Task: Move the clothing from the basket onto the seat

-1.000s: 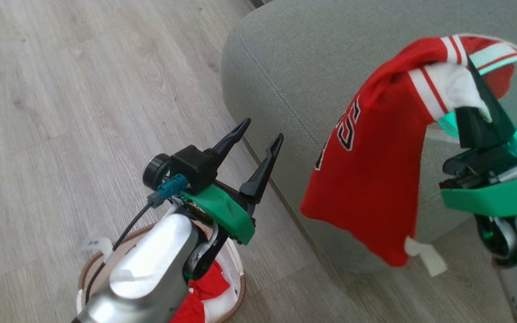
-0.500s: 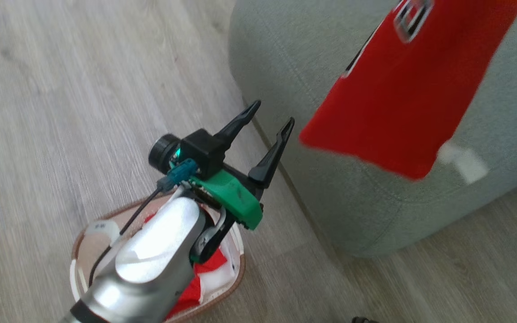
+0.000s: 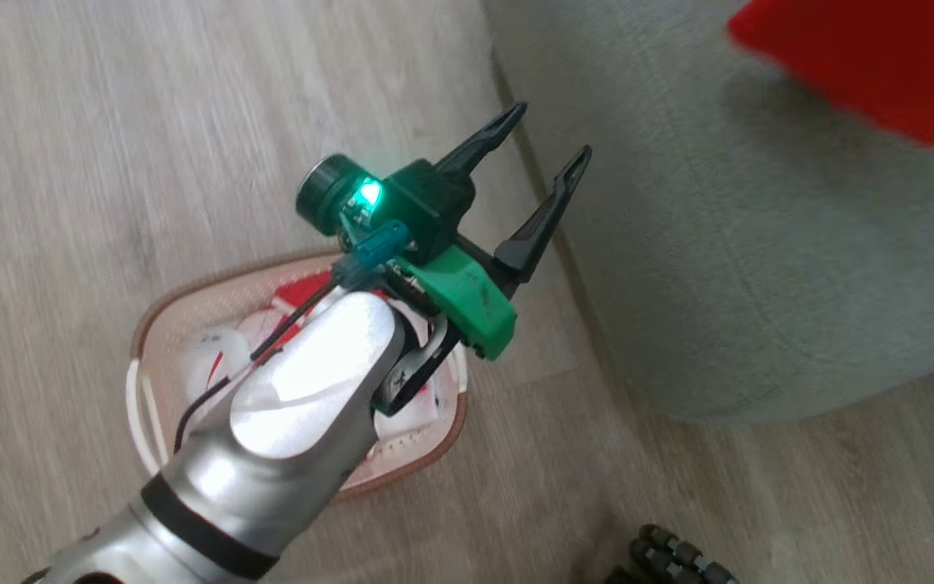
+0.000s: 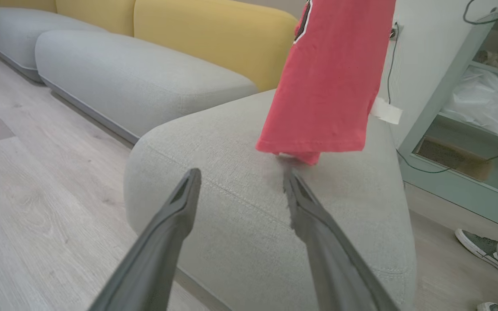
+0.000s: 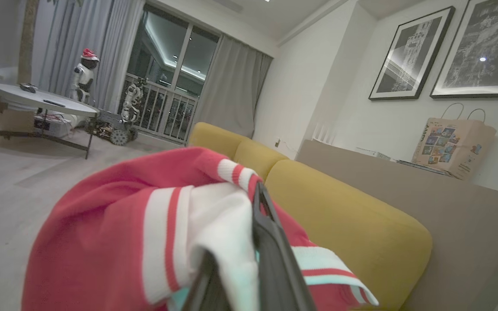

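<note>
Red jersey (image 4: 331,86): hung lengthwise from the right gripper (image 5: 249,224), whose fingers pinched its striped trim; long axis vertical, hem pointing down over the seat (image 3: 718,243). Left gripper (image 3: 550,130): fingers spread, empty, above the basket (image 3: 143,341), which held more red cloth (image 3: 305,288).

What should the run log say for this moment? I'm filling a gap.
right gripper: shut on jersey | jersey: hanging over seat | left gripper: open, empty | basket: red clothing inside

The dark two-fingered left gripper (image 3: 552,130), on its silver forearm (image 3: 305,397), points forward, fingers spread, empty (a green lamp (image 3: 368,193) glows); the right gripper (image 5: 258,194) clamps a red striped jersey (image 5: 115,216).
</note>
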Controlling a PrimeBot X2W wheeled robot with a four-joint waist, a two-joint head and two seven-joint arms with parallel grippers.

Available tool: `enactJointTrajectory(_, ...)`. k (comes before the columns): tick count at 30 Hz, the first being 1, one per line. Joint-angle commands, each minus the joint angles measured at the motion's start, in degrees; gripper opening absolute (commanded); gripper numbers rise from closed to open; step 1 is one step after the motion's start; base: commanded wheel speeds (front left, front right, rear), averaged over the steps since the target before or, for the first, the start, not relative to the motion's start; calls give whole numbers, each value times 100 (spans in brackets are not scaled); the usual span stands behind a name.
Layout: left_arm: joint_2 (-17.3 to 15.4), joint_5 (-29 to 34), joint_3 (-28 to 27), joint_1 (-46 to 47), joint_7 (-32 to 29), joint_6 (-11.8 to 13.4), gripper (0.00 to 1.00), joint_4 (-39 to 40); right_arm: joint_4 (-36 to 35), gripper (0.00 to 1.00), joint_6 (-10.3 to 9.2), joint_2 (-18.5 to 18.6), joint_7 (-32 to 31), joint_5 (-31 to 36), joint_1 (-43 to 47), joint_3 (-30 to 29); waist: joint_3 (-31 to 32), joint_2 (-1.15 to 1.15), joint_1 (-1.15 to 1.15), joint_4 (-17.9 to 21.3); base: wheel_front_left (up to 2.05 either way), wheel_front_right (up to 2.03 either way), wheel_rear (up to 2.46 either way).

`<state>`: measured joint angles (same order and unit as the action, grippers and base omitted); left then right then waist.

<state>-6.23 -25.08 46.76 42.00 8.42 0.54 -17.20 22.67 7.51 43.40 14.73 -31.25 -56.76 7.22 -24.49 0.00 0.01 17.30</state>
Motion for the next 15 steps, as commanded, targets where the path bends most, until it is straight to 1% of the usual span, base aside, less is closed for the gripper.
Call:
enactJointTrajectory(1,29,86,-109,228,-14,35,100,190,46,0,-2,270,27,44,-103,-119,-363,0,-1,-287,0,0,0)
enactJointTrajectory(3,44,126,-84,303,-36,60,100,203,376,0,-2,349,27,141,-202,-179,-528,0,-1,-364,0,0,0)
enactJointTrajectory(7,66,190,-45,428,-54,105,100,223,1131,0,-2,296,27,228,-274,-111,-800,0,-1,-488,0,0,0)
enactJointTrajectory(12,101,229,-3,544,-39,138,100,207,1969,0,-2,171,27,174,-282,406,-1009,0,-1,-612,0,0,0)
enactJointTrajectory(15,126,216,22,563,-5,145,100,163,2614,0,-2,100,-23,17,-309,877,-1033,0,-1,-678,0,0,0)
